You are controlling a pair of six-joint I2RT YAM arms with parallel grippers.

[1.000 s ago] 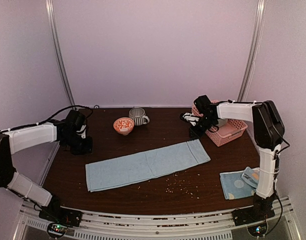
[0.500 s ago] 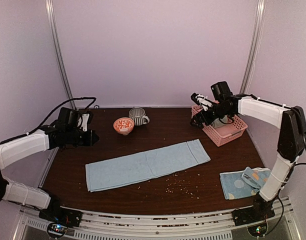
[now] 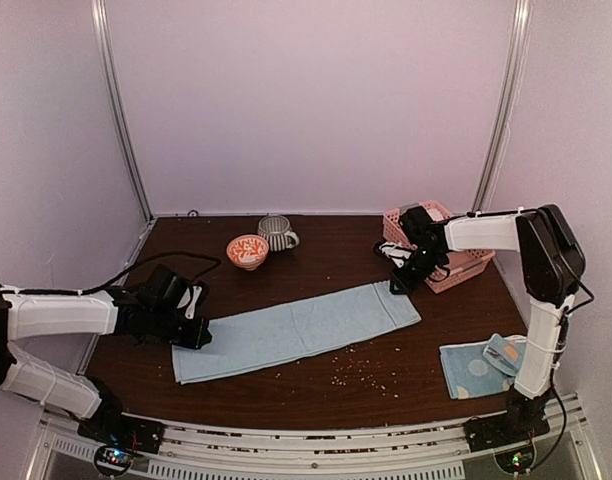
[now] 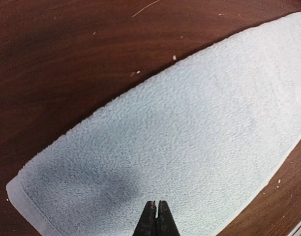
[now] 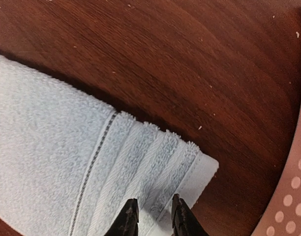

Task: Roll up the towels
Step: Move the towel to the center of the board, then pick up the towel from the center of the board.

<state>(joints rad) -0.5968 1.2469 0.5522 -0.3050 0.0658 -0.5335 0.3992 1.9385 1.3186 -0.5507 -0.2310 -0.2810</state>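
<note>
Setting: pale walls close in a dark wooden table, with both arms reaching over it from the near edge.
Long towel: a light blue long towel lies flat and unrolled across the middle of the table. It runs at a slant, its left end nearer the arm bases and its right end farther back.
Towel ends: the right end has a ribbed hem with a stitched line. The left end is plain, and its corner rests on the wood.
Left gripper: the left gripper sits low at the towel's left end. In the wrist view its fingers are pressed together with nothing between them, pointing at the cloth near the corner.
Right gripper: the right gripper is over the ribbed hem at the towel's far right corner. Its fingers stand a little apart, and the cloth under them lies flat. Whether the tips touch the hem I cannot tell.
Second towel: a dotted towel, blue with pale spots, lies folded at the near right, well apart from the long one.
Basket: a pink basket stands at the far right, just behind the right gripper.
Dishes: an orange patterned bowl and a striped mug sit close together at the back, clear of the towel.
Crumbs: small crumbs are scattered on the wood just in front of the long towel.
</note>
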